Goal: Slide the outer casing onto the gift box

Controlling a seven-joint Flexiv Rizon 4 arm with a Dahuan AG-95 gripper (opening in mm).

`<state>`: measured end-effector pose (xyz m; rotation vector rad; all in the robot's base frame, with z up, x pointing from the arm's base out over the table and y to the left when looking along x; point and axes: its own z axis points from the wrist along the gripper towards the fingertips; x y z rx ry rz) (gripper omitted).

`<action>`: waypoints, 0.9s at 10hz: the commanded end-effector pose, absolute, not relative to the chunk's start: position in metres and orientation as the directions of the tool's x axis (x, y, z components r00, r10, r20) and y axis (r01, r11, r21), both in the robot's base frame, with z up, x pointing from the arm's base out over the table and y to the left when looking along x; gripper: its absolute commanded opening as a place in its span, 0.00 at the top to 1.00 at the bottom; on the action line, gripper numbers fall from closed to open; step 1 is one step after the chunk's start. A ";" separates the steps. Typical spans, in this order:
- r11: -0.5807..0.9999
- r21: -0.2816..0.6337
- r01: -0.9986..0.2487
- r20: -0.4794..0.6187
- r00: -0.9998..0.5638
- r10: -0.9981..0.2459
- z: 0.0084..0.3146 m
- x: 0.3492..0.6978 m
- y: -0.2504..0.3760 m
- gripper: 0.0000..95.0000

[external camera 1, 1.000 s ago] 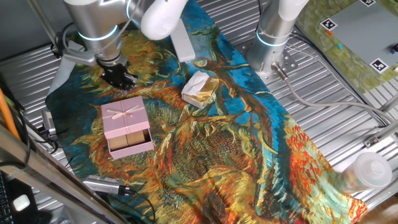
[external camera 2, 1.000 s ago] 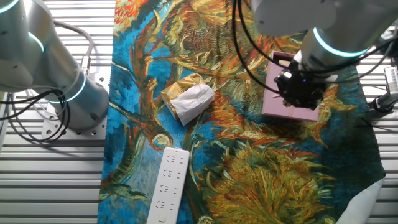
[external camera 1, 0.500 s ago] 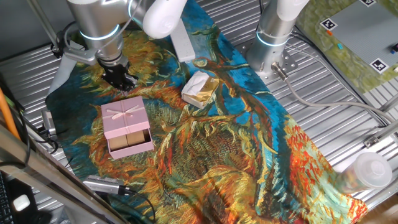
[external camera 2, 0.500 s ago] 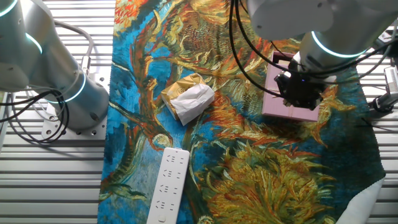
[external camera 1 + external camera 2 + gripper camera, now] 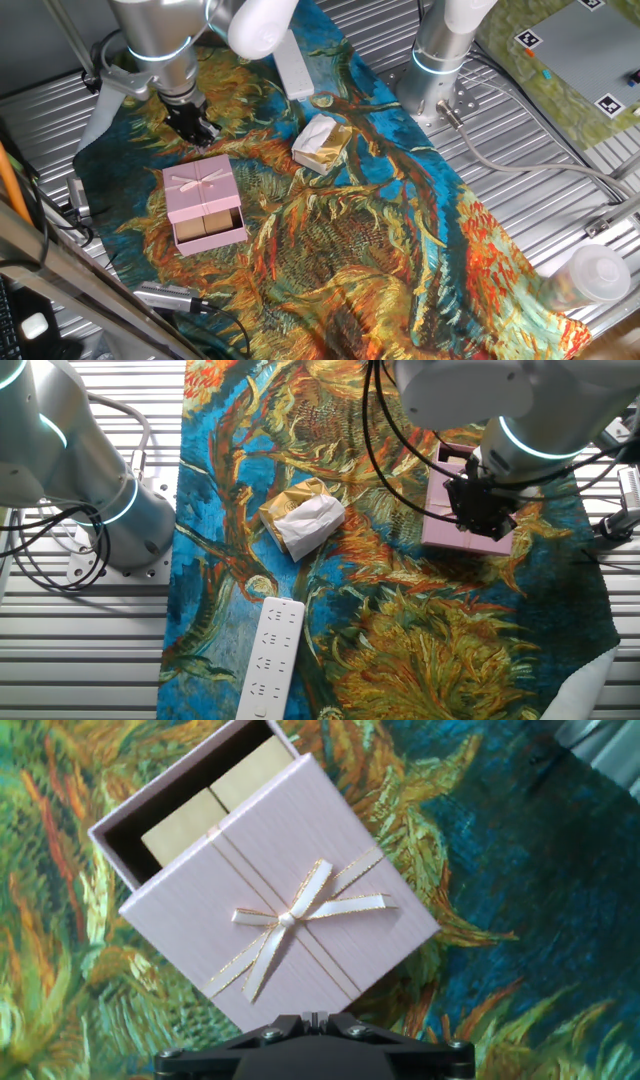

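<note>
The pale-pink outer casing [image 5: 200, 187] with a ribbon bow lies flat on the painted cloth at the left. It covers most of the gift box [image 5: 212, 229], whose open end with tan blocks sticks out at the front. In the hand view the casing [image 5: 285, 900] fills the middle and the gift box [image 5: 205, 805] pokes out at the top left. My gripper [image 5: 196, 127] is shut and empty, just behind the casing's rear edge. In the other fixed view the gripper [image 5: 481, 510] hides part of the casing [image 5: 450, 532]. Its closed fingertips [image 5: 314, 1017] sit at the casing's near corner.
A cream-and-gold foil lump [image 5: 322, 142] lies mid-cloth and a long white bar [image 5: 293, 68] lies behind it. A second arm's base [image 5: 440, 60] stands at the back right. A dark cylindrical tool [image 5: 170, 296] lies at the cloth's front-left edge. A plastic cup [image 5: 590, 275] stands at the far right.
My gripper has turned slightly in place, just behind the casing's rear edge. The casing and gift box have not moved.
</note>
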<state>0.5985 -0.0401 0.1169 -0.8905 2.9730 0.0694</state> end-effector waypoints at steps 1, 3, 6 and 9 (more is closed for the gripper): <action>0.850 0.041 -0.525 -0.050 -0.851 -0.523 0.116 0.599 -0.041 1.00; 0.854 0.033 -0.519 -0.044 -0.855 -0.517 0.116 0.599 -0.041 1.00; 0.861 0.030 -0.507 -0.037 -0.862 -0.506 0.116 0.599 -0.041 1.00; 0.822 0.034 -0.568 -0.045 -0.823 -0.567 0.121 0.600 -0.049 1.00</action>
